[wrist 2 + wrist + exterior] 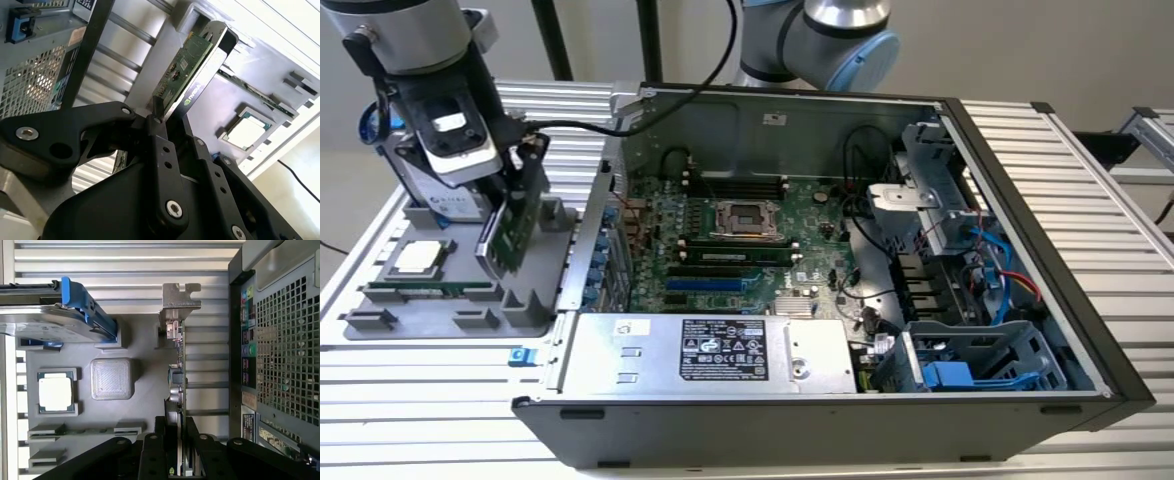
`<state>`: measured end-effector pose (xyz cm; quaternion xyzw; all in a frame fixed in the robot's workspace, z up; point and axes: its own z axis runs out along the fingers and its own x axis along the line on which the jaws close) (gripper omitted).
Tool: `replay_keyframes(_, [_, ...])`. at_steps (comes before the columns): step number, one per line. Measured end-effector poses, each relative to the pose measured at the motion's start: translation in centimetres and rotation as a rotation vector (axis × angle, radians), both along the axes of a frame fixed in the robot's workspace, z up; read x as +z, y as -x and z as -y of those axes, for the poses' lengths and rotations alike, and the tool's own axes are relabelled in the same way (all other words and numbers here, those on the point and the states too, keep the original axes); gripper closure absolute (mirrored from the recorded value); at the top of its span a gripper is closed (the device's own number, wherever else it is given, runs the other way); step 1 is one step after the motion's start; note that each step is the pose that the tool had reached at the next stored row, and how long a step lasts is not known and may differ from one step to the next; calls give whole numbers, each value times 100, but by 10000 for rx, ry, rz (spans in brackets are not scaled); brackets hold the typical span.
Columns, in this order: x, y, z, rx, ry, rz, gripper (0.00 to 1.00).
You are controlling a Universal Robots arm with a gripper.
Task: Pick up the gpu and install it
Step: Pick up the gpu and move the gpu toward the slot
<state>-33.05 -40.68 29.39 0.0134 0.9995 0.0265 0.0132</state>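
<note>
The gpu (507,225) stands on edge and slightly tilted over the grey parts tray (400,315), at the exterior view's left of the open computer case (1014,250). My gripper (518,172) is shut on the card's upper edge. In the second wrist view the gpu (187,65) shows its green board face, with black fingers (156,131) clamped on its near end. The first wrist view sees the gpu (177,370) edge-on, its silver bracket (178,300) at the far end and my gripper (176,432) around it. Whether its lower edge still touches the tray I cannot tell.
The case lies open with the motherboard (734,240) facing up and a silver power supply (707,350) at its front. The tray also carries a processor (420,258), a memory stick (85,430) and a hard drive in a blue frame (50,310). The case's perforated rear wall (280,340) is close beside the card.
</note>
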Motion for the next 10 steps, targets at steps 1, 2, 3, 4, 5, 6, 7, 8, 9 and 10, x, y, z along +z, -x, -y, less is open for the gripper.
replay_keyframes(1, [12,0,0,0,1,-1,100])
replay_keyframes(2, [25,0,0,0,1,-1,100])
replay_keyframes(3, [35,0,0,0,1,-1,100])
replay_keyframes(4, [47,0,0,0,0,0,100])
replay_keyframes(5, [58,0,0,0,1,0,100])
replay_keyframes(6, [69,0,0,0,0,0,100])
replay_keyframes(7, [80,0,0,0,0,1,100])
replay_keyframes(8, [92,0,0,0,0,0,100])
replay_keyframes(9, [103,0,0,0,0,0,100])
replay_keyframes(10, [114,0,0,0,0,0,100])
